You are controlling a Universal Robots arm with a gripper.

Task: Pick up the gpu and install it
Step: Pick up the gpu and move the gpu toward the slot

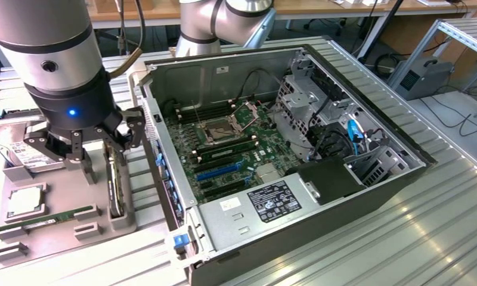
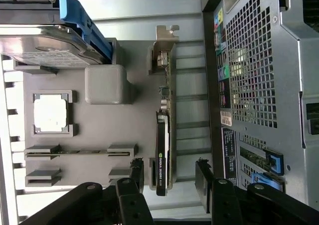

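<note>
Gpu (image 2: 163, 150) stands on edge in the grey parts tray (image 2: 99, 115), along the edge nearest the PC case (image 2: 259, 60). Gripper (image 2: 169, 169) hangs above it, jaws wide. Looks like a light, stiff, fragile card, so probably best pinched across the black cooler faces.

gpu (image 2: 163, 150): we saw it standing on edge in the tray (image 2: 94, 120)
gripper (image 2: 169, 171): our jaws stood apart, gpu at twelve o'clock

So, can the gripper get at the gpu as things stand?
Probably yes: the gripper hangs open above the gpu, which stands on edge in the grey tray with nothing over it.
</note>
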